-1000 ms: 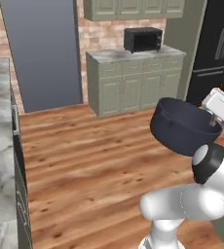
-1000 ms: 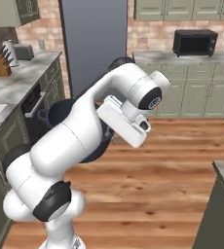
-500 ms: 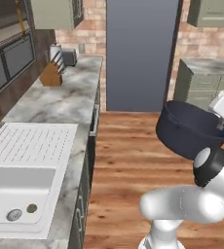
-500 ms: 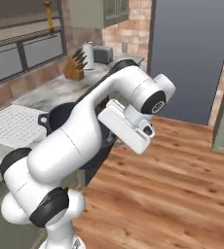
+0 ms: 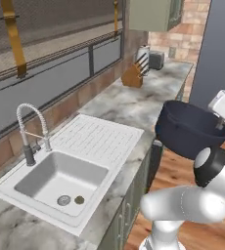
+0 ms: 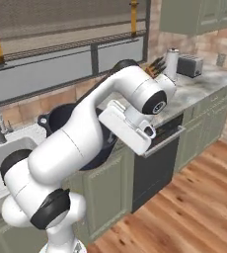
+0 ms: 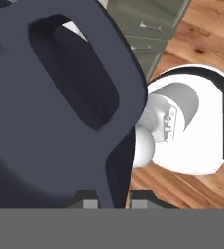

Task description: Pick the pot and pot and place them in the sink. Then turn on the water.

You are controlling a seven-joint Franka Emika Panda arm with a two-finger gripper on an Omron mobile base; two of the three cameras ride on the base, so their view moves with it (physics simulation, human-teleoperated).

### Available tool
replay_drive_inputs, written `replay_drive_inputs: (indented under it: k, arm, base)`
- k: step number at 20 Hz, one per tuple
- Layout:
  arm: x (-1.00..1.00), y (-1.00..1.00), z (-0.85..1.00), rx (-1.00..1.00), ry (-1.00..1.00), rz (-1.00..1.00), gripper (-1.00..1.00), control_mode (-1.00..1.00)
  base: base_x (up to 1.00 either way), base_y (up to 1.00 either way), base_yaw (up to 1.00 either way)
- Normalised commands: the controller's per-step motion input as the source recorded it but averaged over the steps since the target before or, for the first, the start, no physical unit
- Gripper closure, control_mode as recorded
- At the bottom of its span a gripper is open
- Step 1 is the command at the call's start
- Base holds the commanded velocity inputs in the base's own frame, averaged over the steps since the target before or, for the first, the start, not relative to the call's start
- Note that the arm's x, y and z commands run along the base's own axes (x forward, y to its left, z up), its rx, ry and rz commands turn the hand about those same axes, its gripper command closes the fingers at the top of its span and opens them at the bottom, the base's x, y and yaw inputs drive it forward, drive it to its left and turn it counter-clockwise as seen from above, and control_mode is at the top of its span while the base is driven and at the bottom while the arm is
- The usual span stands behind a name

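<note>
Navy-blue pot [image 5: 190, 129], one only, held up in the air past the bench [image 5: 129, 105] edge, over the wooden floor [image 5: 170, 173], rim clamped by the end effector [image 7: 115, 200]. One white sink [image 5: 60, 178], one faucet [image 5: 29, 132], basin with open room.

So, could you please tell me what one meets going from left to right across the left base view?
Chrome spring faucet → sink → ribbed drainboard → knife block → toaster → navy-blue pot
</note>
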Motion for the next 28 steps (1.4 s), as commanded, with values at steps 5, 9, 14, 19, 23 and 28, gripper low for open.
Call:
replay_drive_inputs:
  k: [5,9,14,19,23,28]
  arm:
    - [0.00,0.00,0.00,0.00,0.00,0.00,1.00,1.00]
    - [0.00,0.00,0.00,0.00,0.00,0.00,1.00,1.00]
    - [0.00,0.00,0.00,0.00,0.00,0.00,1.00,1.00]
    - [0.00,0.00,0.00,0.00,0.00,0.00,1.00,1.00]
    - [0.00,0.00,0.00,0.00,0.00,0.00,1.00,1.00]
    - [0.00,0.00,0.00,0.00,0.00,0.00,1.00,1.00]
  base:
    - [0.40,0.35,0.62]
    - [-0.86,0.00,0.42]
    - [-0.26,0.28,0.62]
    - [0.39,0.51,0.62]
    - [0.26,0.07,0.34]
    - [0.10,-0.13,0.03]
